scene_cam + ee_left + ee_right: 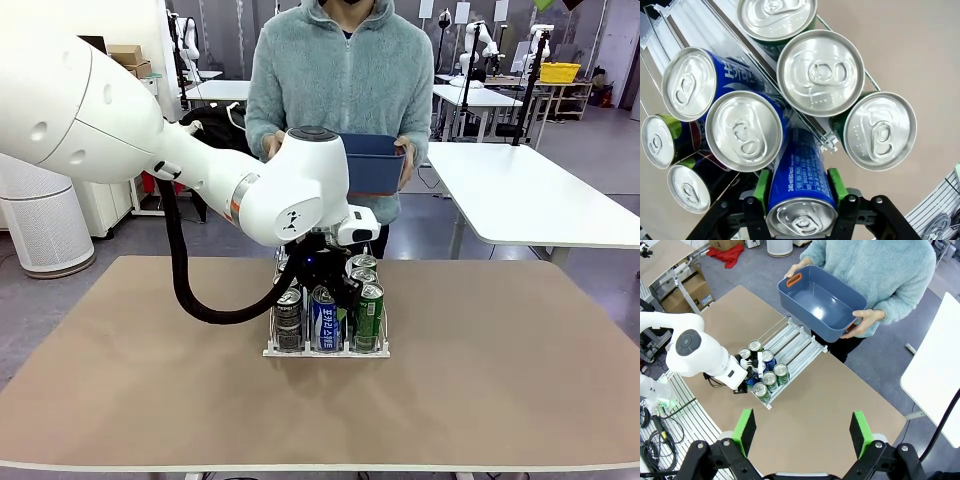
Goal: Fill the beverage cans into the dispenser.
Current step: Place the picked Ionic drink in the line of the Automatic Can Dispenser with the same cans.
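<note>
The left arm reaches over the middle of the bench (500, 370), and its left pincer (800, 192) is clamped on a blue can (800, 187), green pads pressed to either side of the can's body, silver top facing the wrist camera. The can stands in the dispenser (326, 350), the small white wire rack standing at the centre of the bench.

At the rack's front lip stand three cans: a dark one (288, 318) in the left lane, a blue one with white lettering (324, 318) in the middle lane, a green one (370, 316) on the right. More green cans queue behind that one; the arm hides much of the rest. From the left wrist, silver tops crowd the view, with two blue cans (715, 87) in one lane and green ones (880, 131) across the wire divider.

The right pincer (802, 432) hangs high over the near side of the bench, jaws wide apart and gripping nothing, well away from the rack.

Across the bench, a person in a pale fleece holds a dark blue tub (821, 302) with both hands, one hand (867, 317) on each end; its inside looks bare.
</note>
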{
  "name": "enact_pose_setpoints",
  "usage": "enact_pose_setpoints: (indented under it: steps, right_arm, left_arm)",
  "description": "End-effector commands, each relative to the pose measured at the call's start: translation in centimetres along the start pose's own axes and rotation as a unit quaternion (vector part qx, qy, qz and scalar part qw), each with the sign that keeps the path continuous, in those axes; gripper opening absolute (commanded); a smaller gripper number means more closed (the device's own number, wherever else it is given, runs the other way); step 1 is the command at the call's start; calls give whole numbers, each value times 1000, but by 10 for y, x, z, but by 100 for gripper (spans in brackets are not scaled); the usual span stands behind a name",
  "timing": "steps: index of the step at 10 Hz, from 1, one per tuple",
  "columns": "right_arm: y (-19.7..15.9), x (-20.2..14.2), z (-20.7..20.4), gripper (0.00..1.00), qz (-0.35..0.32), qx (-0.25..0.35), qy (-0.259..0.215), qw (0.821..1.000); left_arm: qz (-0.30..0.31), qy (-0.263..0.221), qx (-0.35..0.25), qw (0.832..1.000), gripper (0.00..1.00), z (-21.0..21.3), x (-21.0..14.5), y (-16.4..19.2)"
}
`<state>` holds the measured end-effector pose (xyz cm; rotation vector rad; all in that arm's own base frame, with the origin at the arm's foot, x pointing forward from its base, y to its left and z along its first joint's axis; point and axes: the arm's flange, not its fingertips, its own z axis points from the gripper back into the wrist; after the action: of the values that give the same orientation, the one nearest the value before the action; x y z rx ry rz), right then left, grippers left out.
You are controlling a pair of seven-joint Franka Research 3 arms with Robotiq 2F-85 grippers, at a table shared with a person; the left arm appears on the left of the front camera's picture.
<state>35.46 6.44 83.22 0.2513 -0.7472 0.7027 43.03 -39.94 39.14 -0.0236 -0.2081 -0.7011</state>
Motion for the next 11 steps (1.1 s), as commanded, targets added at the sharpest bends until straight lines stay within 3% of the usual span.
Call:
enact_pose_setpoints:
  steps: [1, 2, 3, 4, 5, 6, 7, 11]
  right_arm:
    - [1, -1, 0, 100, 1, -1, 0, 1000]
    - [1, -1, 0, 100, 1, -1, 0, 1000]
    - [1, -1, 0, 100, 1, -1, 0, 1000]
    - [1, -1, 0, 100, 1, -1, 0, 1000]
    - [1, -1, 0, 100, 1, -1, 0, 1000]
    - [1, -1, 0, 100, 1, -1, 0, 1000]
    - [1, -1, 0, 100, 1, -1, 0, 1000]
    - [1, -1, 0, 100, 1, -1, 0, 1000]
  left_arm:
    - [2, 0, 0, 1000, 57, 0, -2, -2]
    - [2, 0, 0, 1000, 57, 0, -2, -2]
    - [1, 0, 0, 1000, 76, 0, 0, 1]
    - [6, 0, 12, 1000, 76, 6, -2, 3]
    - [14, 6, 17, 1000, 95, 11, -3, 2]
    - [16, 10, 37, 999, 80, 14, -3, 0]
    - [18, 9, 41, 999, 100, 18, -4, 0]
    - [23, -14, 59, 998, 100, 40, -7, -3]
